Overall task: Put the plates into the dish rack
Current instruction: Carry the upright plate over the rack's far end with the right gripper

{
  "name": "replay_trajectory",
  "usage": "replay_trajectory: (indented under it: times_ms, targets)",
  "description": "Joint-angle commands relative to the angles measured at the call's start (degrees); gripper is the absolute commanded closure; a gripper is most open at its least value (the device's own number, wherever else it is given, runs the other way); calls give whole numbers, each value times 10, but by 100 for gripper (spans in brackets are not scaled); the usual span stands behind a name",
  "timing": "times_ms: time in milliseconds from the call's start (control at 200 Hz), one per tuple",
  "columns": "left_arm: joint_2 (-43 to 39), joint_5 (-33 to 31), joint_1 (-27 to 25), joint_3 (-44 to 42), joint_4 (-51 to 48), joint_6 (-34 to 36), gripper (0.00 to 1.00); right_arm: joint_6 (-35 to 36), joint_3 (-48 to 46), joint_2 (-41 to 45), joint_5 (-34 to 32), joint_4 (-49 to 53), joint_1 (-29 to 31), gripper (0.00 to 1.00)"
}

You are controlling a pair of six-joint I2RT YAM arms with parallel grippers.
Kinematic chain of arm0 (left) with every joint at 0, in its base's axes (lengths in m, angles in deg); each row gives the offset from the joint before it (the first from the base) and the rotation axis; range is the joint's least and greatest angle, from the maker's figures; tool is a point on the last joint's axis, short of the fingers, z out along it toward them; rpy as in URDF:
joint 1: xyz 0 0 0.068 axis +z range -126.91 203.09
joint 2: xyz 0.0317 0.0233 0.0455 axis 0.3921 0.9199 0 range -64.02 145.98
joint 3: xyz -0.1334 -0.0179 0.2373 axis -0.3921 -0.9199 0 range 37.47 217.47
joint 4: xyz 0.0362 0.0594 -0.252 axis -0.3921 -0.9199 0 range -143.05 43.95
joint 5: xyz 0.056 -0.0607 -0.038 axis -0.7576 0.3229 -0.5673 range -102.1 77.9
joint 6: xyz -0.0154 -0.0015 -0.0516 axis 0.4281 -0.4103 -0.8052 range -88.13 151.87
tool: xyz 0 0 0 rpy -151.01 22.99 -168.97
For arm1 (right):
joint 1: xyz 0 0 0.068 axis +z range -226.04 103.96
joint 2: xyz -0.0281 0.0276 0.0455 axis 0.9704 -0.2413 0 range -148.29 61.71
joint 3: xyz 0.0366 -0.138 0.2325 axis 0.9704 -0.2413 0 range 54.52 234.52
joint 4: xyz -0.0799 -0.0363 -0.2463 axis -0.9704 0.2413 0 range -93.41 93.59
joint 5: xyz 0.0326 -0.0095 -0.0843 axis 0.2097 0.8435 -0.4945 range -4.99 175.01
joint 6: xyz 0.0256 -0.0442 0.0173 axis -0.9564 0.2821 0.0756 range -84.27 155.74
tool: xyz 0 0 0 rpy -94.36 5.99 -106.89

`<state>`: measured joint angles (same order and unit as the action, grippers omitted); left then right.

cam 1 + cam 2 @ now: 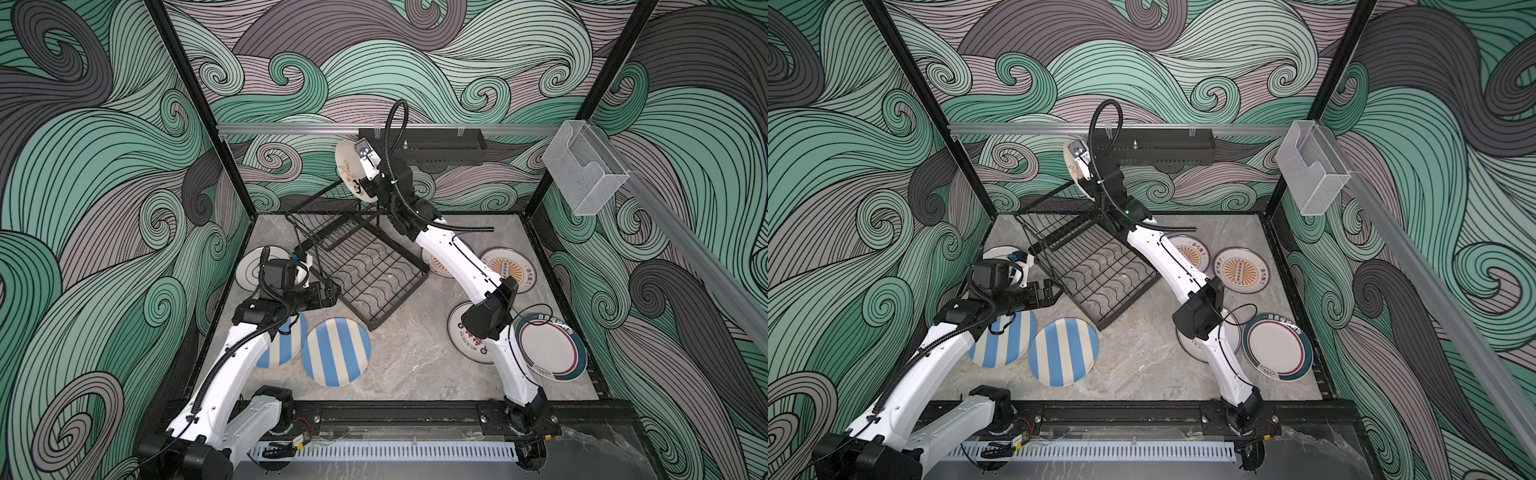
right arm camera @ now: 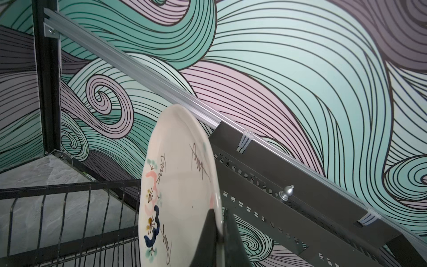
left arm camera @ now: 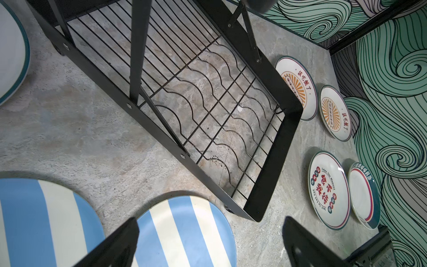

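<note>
Front-left corner of table (image 1: 415, 374): striped plate (image 1: 336, 351) flat; second striped plate (image 1: 286, 349) just beside it, partly under left arm. Front-right: teal-rimmed plate (image 1: 550, 347) by right edge; red-lettered plate (image 1: 465, 347) beside it, partly under right arm. Left gripper (image 3: 211, 222): jaws wide apart, holding nothing, near rack's left side. Dish rack (image 3: 277, 161) mid-table, set diagonally. Sunburst plate (image 1: 505, 270) and second sunburst plate (image 1: 434, 264) flat between rack and right edge. White plate (image 1: 249, 270) at left edge. Back: right gripper (image 2: 218, 217) clamped tight on rim of doodle plate (image 2: 180, 175), plate on edge in air above back of rack.
</note>
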<state>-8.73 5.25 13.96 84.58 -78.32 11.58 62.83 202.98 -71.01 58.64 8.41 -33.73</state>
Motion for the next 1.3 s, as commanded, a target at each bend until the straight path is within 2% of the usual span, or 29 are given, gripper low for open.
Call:
replay_trajectory:
  times_ms: [0,445,931,1296]
  targets:
    - [-3,4,2,0,9,-14,1,17,26,10,-26,-102,0,100]
    - [2,3,2,-1,7,-12,1,69,64,1,-26,-136,4,100]
    - [-4,3,2,-3,5,-9,2,93,53,-10,-31,-149,3,100]
    - [-3,3,2,-3,6,-9,1,110,25,-10,-8,-156,-4,100]
